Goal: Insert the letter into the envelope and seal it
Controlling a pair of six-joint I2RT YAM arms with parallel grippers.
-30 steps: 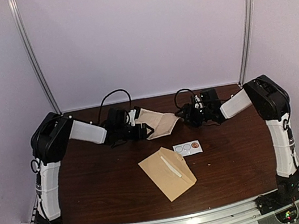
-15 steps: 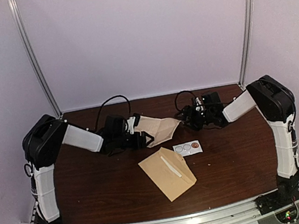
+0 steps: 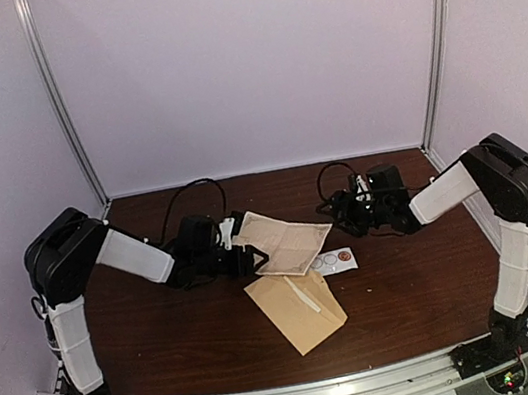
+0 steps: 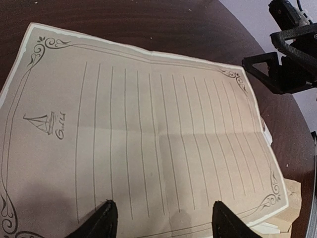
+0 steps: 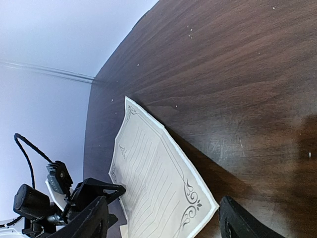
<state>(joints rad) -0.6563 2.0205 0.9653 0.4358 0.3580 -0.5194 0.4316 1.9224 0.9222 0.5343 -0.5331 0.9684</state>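
Small white card (image 3: pixel 332 261) bearing round stickers, lying flat on dark wood-grain table (image 3: pixel 419 273), close on the near side of the right gripper (image 3: pixel 332 210); pale back wall (image 3: pixel 251 58), left upright (image 3: pixel 60 100) and right upright (image 3: pixel 435 37) beyond it; metal rail (image 3: pixel 307 393) well in front.

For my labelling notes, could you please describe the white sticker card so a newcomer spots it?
On the dark wooden table, find the central tan kraft-paper envelope. Just beyond its far right edge sits a small white rectangular card, the only item bearing round stickers.
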